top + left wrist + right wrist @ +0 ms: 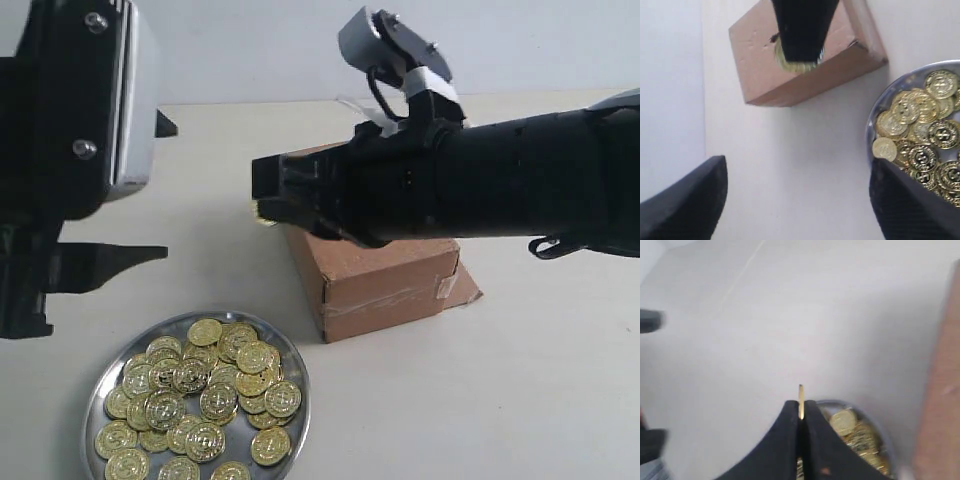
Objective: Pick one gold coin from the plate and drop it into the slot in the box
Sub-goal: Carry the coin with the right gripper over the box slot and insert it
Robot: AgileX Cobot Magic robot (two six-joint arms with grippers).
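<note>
Right wrist view: right jaws clamp a coin (801, 396), seemingly above the box (390, 282); left jaws apart.

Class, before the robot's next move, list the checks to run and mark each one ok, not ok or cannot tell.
1. Coin pinched in right hand: ok, held edge-on.
2. Coin lined up over slot: cannot tell; the hand hides most of the slot.
3. Left hand open and clear of box: ok.
4. Plate apart from box: ok.
5. Box lying flat, slot face up: ok.
</note>
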